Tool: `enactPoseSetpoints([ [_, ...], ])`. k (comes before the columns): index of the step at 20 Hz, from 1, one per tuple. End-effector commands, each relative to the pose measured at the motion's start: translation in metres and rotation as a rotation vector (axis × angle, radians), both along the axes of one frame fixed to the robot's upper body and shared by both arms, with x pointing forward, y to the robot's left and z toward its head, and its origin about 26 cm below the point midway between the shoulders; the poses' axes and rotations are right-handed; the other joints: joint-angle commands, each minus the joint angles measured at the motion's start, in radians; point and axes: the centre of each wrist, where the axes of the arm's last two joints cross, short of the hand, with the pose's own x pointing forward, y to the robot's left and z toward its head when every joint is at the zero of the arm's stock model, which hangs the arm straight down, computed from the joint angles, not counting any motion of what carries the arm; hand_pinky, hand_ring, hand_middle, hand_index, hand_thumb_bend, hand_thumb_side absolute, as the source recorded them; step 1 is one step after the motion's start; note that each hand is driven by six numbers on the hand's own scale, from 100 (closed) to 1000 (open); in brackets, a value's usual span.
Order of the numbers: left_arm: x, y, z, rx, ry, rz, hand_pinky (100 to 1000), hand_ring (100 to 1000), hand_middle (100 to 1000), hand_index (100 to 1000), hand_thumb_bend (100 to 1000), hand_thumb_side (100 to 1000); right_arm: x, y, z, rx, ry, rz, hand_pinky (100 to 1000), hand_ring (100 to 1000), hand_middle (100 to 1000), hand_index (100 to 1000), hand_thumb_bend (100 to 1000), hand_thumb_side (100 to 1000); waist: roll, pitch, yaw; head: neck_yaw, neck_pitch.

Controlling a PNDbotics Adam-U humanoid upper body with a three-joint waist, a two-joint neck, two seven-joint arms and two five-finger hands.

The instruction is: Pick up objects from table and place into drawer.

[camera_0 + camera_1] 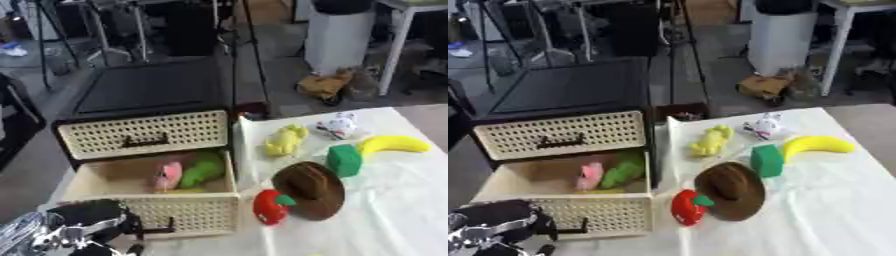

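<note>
The left hand [83, 225] shows at the lower left corner, black and silver, just in front of the open drawer's dark handle [162, 230]; whether its fingers are curled or straight I cannot tell, since they blur into the arm. No right hand shows in either view. The open lower drawer [188, 212] of the cream lattice cabinet holds a pink toy [168, 176], a green toy [203, 169] beside it, and something yellow beneath them. Above it the upper drawer [144, 132] is closed. On the white cloth [385, 210] to the right, a red fruit with a green leaf [271, 206] touches a brown round object [311, 190]. Behind these lie a green block [344, 160], a yellow banana [394, 144], a yellow soft toy [287, 140] and a small white figure [339, 125].
</note>
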Motion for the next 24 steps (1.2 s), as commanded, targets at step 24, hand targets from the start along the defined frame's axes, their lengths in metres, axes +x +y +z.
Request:
enactPoseSetpoints([
  [24, -0.01, -0.006, -0.009, -0.069, 0.139, 0.078, 100, 209, 175, 782, 100, 620, -0.004, -0.002, 0.01, 0.01, -0.038, -0.02, 690, 768, 661, 792, 262, 1000, -0.007, -0.012, -0.002, 0.033, -0.003],
])
